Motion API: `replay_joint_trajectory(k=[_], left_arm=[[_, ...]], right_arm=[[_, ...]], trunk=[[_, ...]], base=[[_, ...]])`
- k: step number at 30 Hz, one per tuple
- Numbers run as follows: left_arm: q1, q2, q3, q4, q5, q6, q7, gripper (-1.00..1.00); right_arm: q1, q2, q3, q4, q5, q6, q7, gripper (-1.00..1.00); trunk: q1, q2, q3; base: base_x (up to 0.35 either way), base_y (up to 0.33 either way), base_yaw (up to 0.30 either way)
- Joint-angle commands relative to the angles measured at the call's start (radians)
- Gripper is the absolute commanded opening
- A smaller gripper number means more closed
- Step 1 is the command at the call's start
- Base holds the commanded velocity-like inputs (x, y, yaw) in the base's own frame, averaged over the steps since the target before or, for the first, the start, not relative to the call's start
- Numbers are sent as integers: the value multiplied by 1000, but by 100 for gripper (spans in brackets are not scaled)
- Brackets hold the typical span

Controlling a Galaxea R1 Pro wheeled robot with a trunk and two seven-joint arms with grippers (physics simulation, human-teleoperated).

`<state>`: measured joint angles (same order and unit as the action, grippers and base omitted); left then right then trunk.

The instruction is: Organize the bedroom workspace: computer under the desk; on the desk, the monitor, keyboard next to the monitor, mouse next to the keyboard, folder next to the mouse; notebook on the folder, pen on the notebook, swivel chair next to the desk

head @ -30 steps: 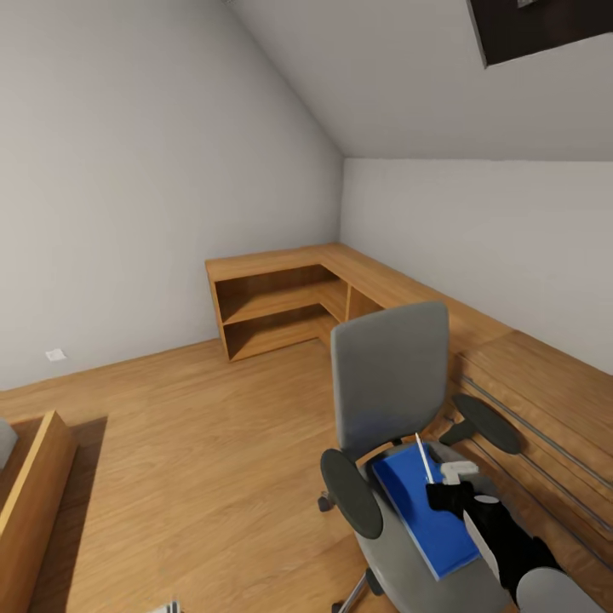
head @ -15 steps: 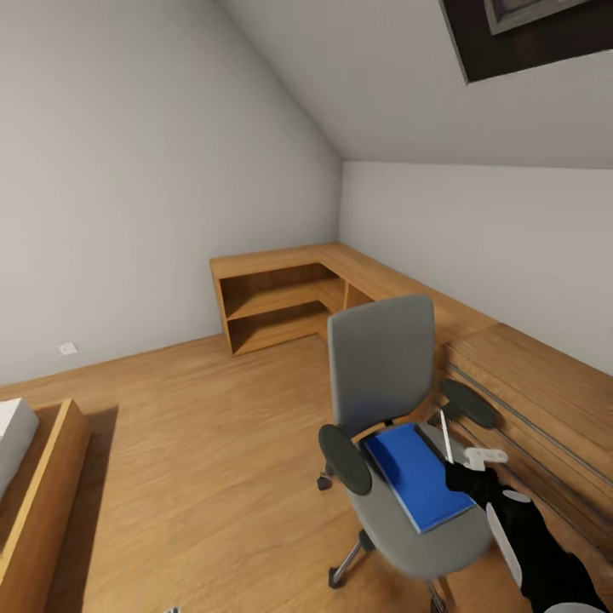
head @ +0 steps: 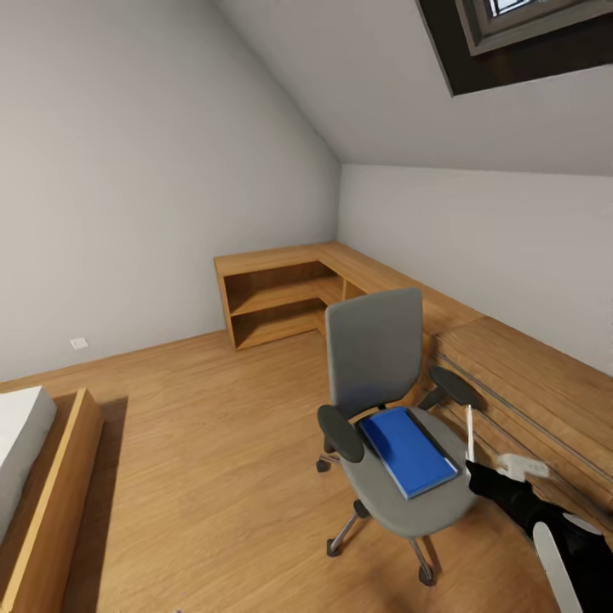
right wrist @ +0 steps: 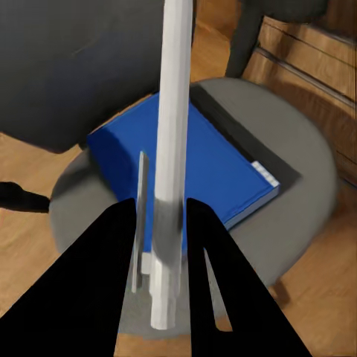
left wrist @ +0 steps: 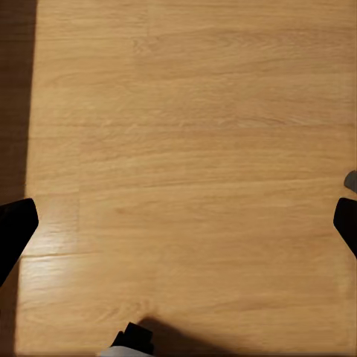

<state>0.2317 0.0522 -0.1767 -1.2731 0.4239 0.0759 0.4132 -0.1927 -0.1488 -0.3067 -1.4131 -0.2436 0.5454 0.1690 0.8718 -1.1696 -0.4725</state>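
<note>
The right hand pinches the upright pen just beside the swivel chair, whose seat carries the folder. The left hand is spread above the floor.

The right arm, black-sleeved with a white forearm shell, is seen at about 4 o'clock in the head view, reaching up toward 10 o'clock. Its black right gripper is closed on a thin whitish-silver stick pen, held upright. The left gripper is held with its black fingertips spread wide apart.
</note>
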Motion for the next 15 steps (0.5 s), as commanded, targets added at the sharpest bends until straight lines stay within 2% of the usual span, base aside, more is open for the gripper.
replay_joint_trajectory(k=[1,4,5,10,11,13,14,15], left_arm=[[0,0,-3,-2,5,4,7,100],[0,-4,-3,-2,5,4,7,100],[0,-6,-3,-1,4,4,6,100],[0,-12,-4,1,4,4,6,100],[0,-30,-6,16,0,3,7,100],[0,-33,-6,18,0,3,7,100],[0,-36,-6,21,0,2,7,100],[0,-37,-6,21,0,2,7,100]], right_arm=[[4,0,-14,-17,-13,15,8,-100],[10,1,-60,-44,-32,35,11,-100],[13,6,-85,-74,-69,46,13,-100],[16,13,-113,-101,-109,65,15,-100],[19,16,-192,-141,-121,133,15,-100],[19,17,-214,-148,-122,159,16,-100],[19,18,-264,-153,-125,183,17,-100],[19,18,-275,-154,-133,187,18,-100]], trunk=[[-4,7,2],[-15,28,12],[-19,35,15],[-38,70,31],[-42,77,34],[-50,91,40],[-54,98,43],[-58,105,46]], base=[[-27,0,0],[-13,0,0],[-4,0,0],[-1,0,0],[0,0,0],[0,0,0],[0,0,0],[0,0,0]])
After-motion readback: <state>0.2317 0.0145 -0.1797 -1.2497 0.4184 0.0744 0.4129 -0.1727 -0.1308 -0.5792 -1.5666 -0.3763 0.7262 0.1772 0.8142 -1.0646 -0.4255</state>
